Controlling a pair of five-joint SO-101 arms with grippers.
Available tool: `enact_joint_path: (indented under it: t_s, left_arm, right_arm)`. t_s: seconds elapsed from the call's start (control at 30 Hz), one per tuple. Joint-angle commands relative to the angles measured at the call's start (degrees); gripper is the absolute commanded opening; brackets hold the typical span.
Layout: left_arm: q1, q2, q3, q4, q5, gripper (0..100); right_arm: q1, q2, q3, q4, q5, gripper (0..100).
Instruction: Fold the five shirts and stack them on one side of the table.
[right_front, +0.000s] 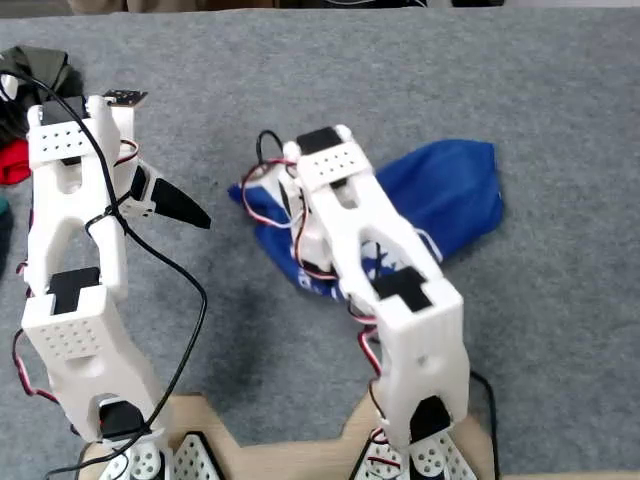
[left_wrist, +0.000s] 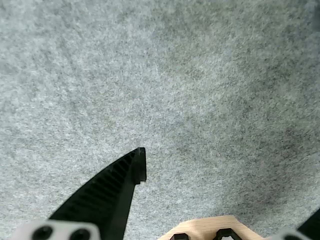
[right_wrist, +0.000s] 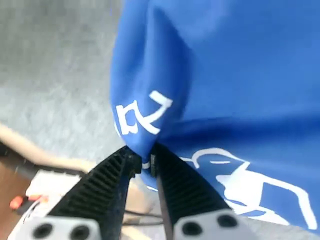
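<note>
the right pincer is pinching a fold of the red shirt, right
Not red. The shirt pinched in the right pincer is blue with white print, as the right wrist view shows. The rest holds: the pincer is shut on a fold of it.

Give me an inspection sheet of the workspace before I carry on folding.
Surface: grey felt table, lying flat.
Job's things: blue shirt bunched mid-table; heap of dark and red clothes at the far left edge.
Clutter: nothing seen.
Hands: right hand shut on a fold of the blue shirt; left hand open above bare felt.
Cables: black cable loops across the left arm and over the felt.
Surroundings: wooden base board along the near edge.
</note>
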Motion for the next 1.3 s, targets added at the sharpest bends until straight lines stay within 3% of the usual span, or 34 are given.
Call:
enact_joint_path:
  t_s: [0.0,0.27,0.57,0.97,1.27]
  left_arm:
    - [0.0,-3.6,-2.5,0.6,0.3,52]
    - [0.0,-3.6,-4.5,0.6,0.3,52]
    - [0.0,-3.6,-4.1,0.6,0.4,52]
    - [0.1,-3.6,-4.0,0.6,0.6,52]
    - [9.8,-3.2,-4.7,0.5,12.3,52]
  right_arm:
    - [-0.9,-10.0,7.4,0.9,2.2,0.5]
    - [-0.7,-30.5,11.2,-1.9,3.2,0.5]
    - [3.5,-48.2,1.7,-17.1,1.1,0.5]
    - [11.6,-44.5,8.4,-32.5,1.1,0.5]
    - [12.4,-32.7,17.5,-33.1,1.7,0.5]
